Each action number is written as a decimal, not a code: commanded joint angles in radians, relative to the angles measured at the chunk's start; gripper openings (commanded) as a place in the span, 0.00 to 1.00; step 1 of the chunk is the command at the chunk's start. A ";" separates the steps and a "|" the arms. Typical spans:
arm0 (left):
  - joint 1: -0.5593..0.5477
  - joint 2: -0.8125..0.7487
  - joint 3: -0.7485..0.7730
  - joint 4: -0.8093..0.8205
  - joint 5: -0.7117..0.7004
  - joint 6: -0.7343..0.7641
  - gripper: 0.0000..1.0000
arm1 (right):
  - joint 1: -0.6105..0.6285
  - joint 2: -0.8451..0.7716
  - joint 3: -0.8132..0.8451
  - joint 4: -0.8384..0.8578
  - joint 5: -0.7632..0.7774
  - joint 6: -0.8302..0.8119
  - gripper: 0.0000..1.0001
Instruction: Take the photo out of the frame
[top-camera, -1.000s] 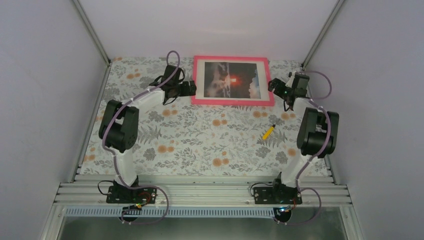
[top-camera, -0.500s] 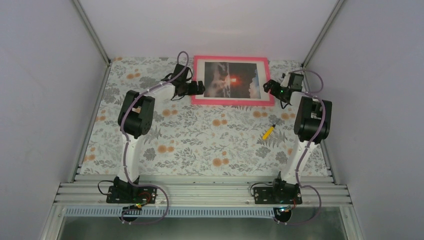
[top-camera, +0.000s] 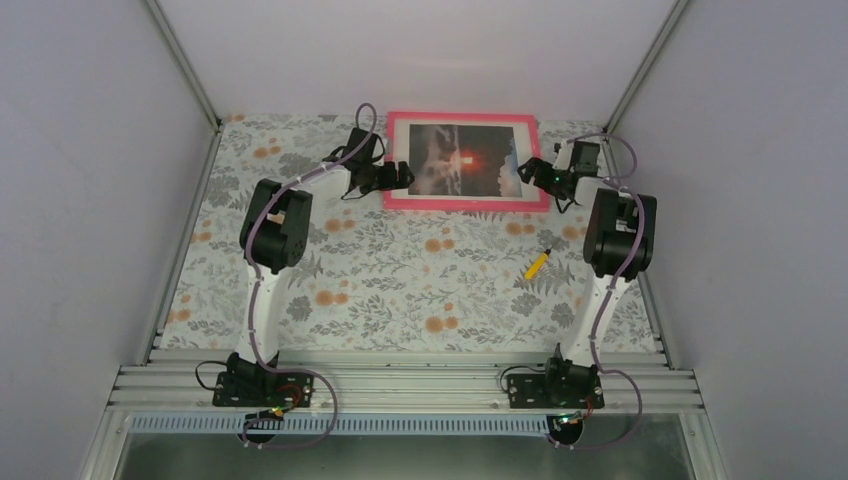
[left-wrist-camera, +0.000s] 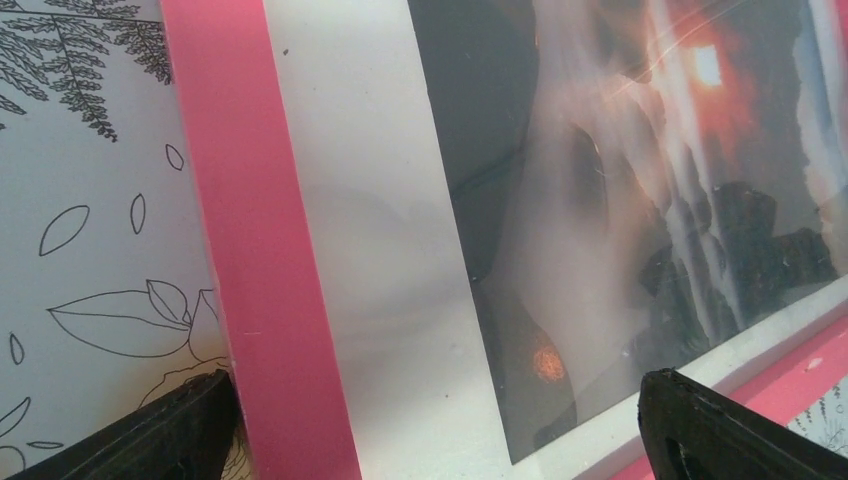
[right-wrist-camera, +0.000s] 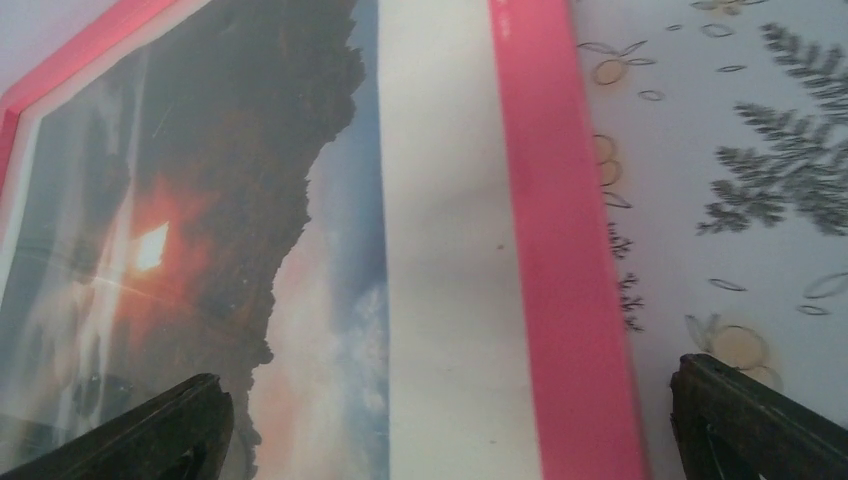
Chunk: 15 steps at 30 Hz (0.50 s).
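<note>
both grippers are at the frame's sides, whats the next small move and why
Probably shut the left gripper and right gripper on the pink rails they straddle, so the frame can be rotated flat on the table. Both are open, with one finger on each side of a rail. The frame lies face up with the photo showing.

Left arm (top-camera: 275, 225) is extended forward from its base, elbow raised, forearm angled inward to the right. Left gripper (top-camera: 400, 177) is set low, jaws spread wide; its fingertips (left-wrist-camera: 170, 435) are seen at the bottom corners of the left wrist view. Right arm (top-camera: 620, 235) is posed as a mirror, forearm turned inward to the left. Right gripper (top-camera: 527, 170) is likewise spread wide, fingertips far apart.
</note>
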 joint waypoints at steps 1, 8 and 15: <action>-0.002 0.003 -0.045 0.034 0.071 -0.028 1.00 | 0.044 0.040 0.027 -0.076 -0.035 -0.038 1.00; -0.002 -0.096 -0.202 0.128 0.092 -0.069 1.00 | 0.102 0.025 0.021 -0.112 -0.057 -0.061 1.00; -0.003 -0.241 -0.368 0.177 0.071 -0.071 1.00 | 0.183 0.007 0.018 -0.145 -0.066 -0.088 1.00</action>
